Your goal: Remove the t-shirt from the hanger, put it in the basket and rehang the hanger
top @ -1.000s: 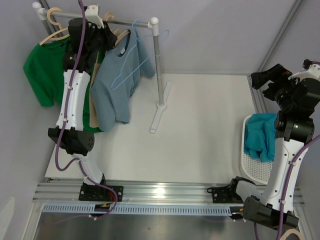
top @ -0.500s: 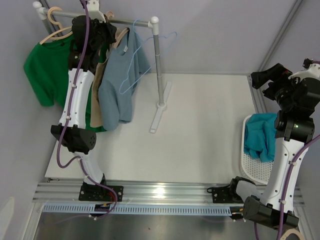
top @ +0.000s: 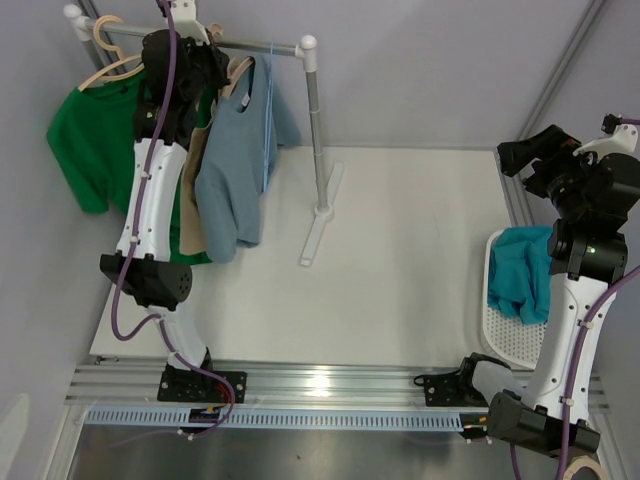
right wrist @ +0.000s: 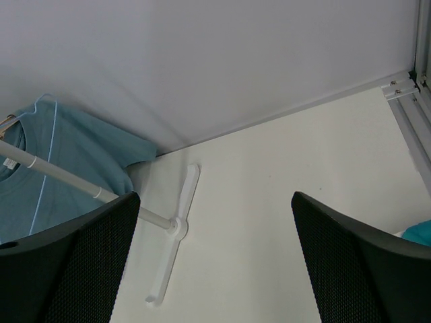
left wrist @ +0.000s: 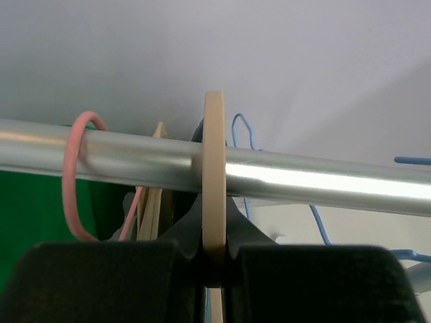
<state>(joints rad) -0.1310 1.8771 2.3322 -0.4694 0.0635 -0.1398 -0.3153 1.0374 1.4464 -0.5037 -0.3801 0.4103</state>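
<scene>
The jaws of the right gripper (right wrist: 214,259) stand wide apart with nothing between them. We see that arm raised over the right edge of the desk (top: 400,280), its wrist camera looking across the bare white top towards the back wall.

Nearest to us on that side, a white basket (top: 500,335) sits at the desk's right edge, and a teal cloth (top: 522,275) lies bunched in it, draped over its far rim.

Further back stands the clothes rack: a white foot (top: 318,215) on the desk, an upright post, and a silver rail (top: 270,46) running left from the post's top.

On the rail we count several garments:
- The grey-blue t-shirt (top: 235,160) hangs closest to the post, clear of the desk.
- A thin blue wire hanger (top: 268,110) dangles in front of it.
- Behind it we make out a khaki garment (top: 190,215).
- At the far left a green t-shirt (top: 85,140) hangs on a pink hanger (left wrist: 71,168).

The left arm reaches up to the rail. The jaws of the left gripper (left wrist: 214,272) are closed tight on the hook of the tan hanger (left wrist: 214,168), just below where it loops over the rail. The hanger's shoulder shows at the grey-blue t-shirt's collar, so that shirt is on the hanger.
</scene>
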